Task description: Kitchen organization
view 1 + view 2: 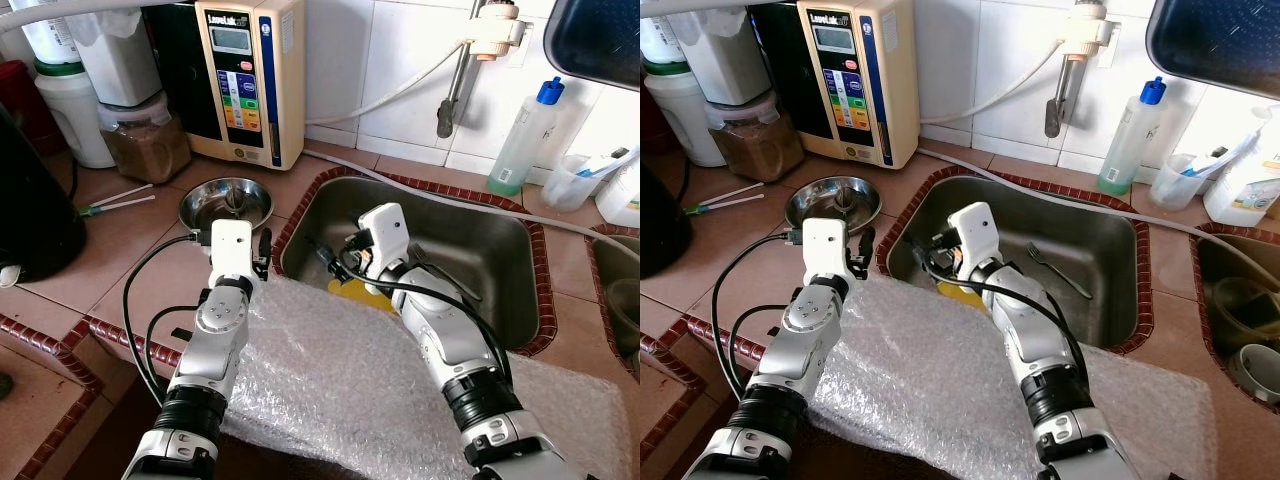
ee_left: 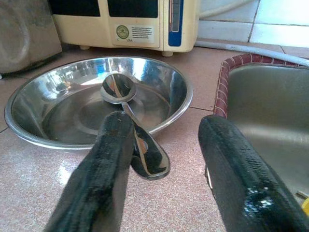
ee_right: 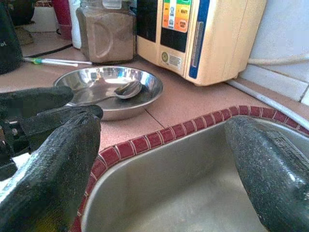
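Steel bowl (image 1: 225, 203) holds spoon (image 2: 126, 104); fork (image 1: 1058, 270) lies in sink (image 1: 1110, 245).

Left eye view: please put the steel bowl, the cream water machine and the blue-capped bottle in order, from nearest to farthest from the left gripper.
1. Steel bowl, on the counter just ahead of the left gripper.
2. Cream water machine, against the wall behind the bowl.
3. Blue-capped bottle, far across the sink, on the robot's right.
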